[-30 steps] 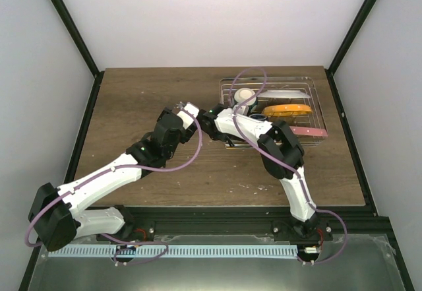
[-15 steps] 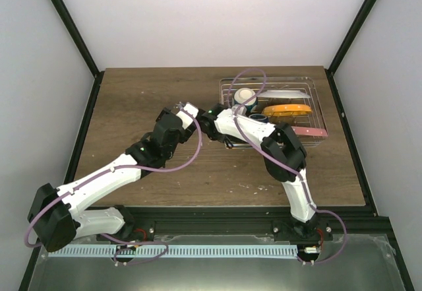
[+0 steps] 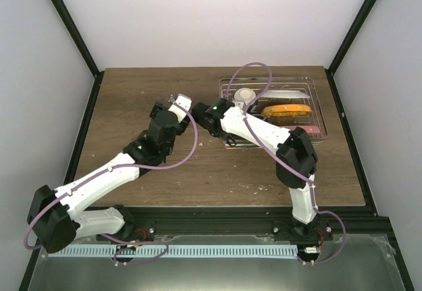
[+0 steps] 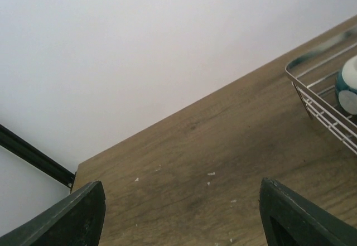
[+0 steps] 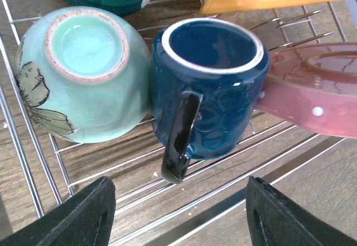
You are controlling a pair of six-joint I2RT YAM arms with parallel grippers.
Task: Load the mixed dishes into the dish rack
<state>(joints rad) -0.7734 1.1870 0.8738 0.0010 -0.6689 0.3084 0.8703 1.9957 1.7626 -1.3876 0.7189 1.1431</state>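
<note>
While my right claw [image 5: 178, 223] hangs released, the dark blue ceramic mug [image 5: 209, 90] sits inside the silver wire dish rack [image 4: 321, 109], between the pale green bowl [image 5: 83, 73] and pink dotted plate [image 5: 312, 84]; my left claw [image 4: 181, 212] gapes empty over the wooden desk [image 4: 195, 157].

- The left arm [image 3: 105, 175] stretches from its base at the lower left diagonally up and to the right, its long white link lying low and its dark wrist raised at the far end.
- The left gripper [image 4: 181, 218] has its two dark fingers [image 4: 72, 215] spread wide, with nothing between them.
- The right arm [image 3: 300, 195] rises from its base, folds sharply at the elbow, and sends its forearm leftward.
- The right gripper [image 5: 178, 218] looks steeply downward, its fingers [image 5: 279, 215] parted and gripping nothing.
- The two wrists sit near each other without touching.
</note>
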